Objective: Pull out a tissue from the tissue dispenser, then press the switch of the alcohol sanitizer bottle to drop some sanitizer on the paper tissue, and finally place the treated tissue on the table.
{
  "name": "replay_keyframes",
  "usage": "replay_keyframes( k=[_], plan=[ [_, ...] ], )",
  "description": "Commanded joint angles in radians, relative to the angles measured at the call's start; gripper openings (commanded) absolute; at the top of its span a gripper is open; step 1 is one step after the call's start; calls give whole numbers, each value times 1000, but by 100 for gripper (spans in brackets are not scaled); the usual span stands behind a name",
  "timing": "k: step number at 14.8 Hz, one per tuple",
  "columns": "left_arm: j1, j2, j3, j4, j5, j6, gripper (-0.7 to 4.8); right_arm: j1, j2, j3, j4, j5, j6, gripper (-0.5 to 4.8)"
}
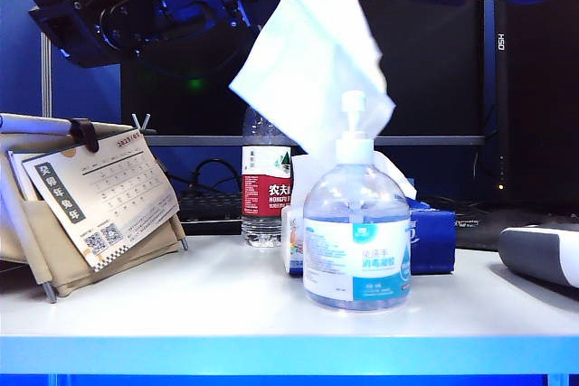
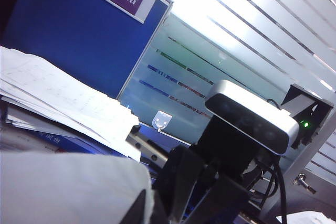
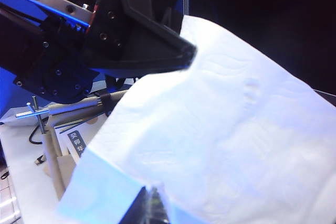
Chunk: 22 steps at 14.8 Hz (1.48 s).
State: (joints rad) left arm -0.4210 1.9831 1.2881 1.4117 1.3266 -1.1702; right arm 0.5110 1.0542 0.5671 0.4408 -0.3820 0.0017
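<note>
Sanitizer-side first: alcohol sanitizer bottle [image 1: 356,232] sits nearest the lens, upright on the counter [image 1: 226,305], front centre, clear gel, white-and-blue label.

Largest to smallest:
- Counter: white top, blue front edge, carries everything.
- Tissue [image 1: 312,61] [image 3: 236,145]: white sheet hanging in the air above the bottle, at 12 o'clock from it, lower corner draped just behind the switch. Not on the counter.
- Desk calendar [image 1: 99,196]: tilted on its stand at 9 o'clock of the bottle, well apart.
- Tissue dispenser [image 1: 430,240]: blue box directly behind the bottle, sticking out toward 3 o'clock, white tuft [image 1: 393,174] up top.
- Water bottle [image 1: 266,187]: red label, behind the sanitizer at roughly 10 o'clock.
- White-and-grey object [image 1: 541,255] at the 3 o'clock edge of the counter, can't identify.
- Switch [image 1: 354,115]: white pump head on top of the bottle, nothing pressing it.

Pincers:
- Right pincer [image 3: 173,77]: clamped on the tissue's top edge, sheet spreads out above it in the right wrist view.
- Left pincer [image 2: 178,203]: together, tissue between the fingers, up off the counter; its camera faces a blue partition [image 2: 68,30] and paper stacks [image 2: 63,103], a white cloth-like patch lies close in front of it.
</note>
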Motion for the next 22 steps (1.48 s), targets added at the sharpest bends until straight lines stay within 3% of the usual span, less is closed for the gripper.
replay_keyframes(
  k=[1,8,12,15,17,20,22],
  plan=[
    [1,-5,7,34,25,-21,-6,1,-10,8,-66,43,-18,-6],
    [1,-5,7,34,21,-19,-6,3,15,3,-55,37,-21,-6],
    [1,-5,10,34,12,-16,-6,3,313,-59,-65,-93,36,-6],
    [1,-5,10,35,13,-16,-6,3,326,-58,-7,-123,80,-6],
    [6,-5,10,35,13,-16,-6,1,29,-47,34,-2,35,-6],
    [26,-6,10,34,13,-21,-6,1,-132,-46,-12,129,-25,-6],
    [55,-6,10,34,32,-22,-6,0,-213,-46,-149,209,-63,-6]
  ],
)
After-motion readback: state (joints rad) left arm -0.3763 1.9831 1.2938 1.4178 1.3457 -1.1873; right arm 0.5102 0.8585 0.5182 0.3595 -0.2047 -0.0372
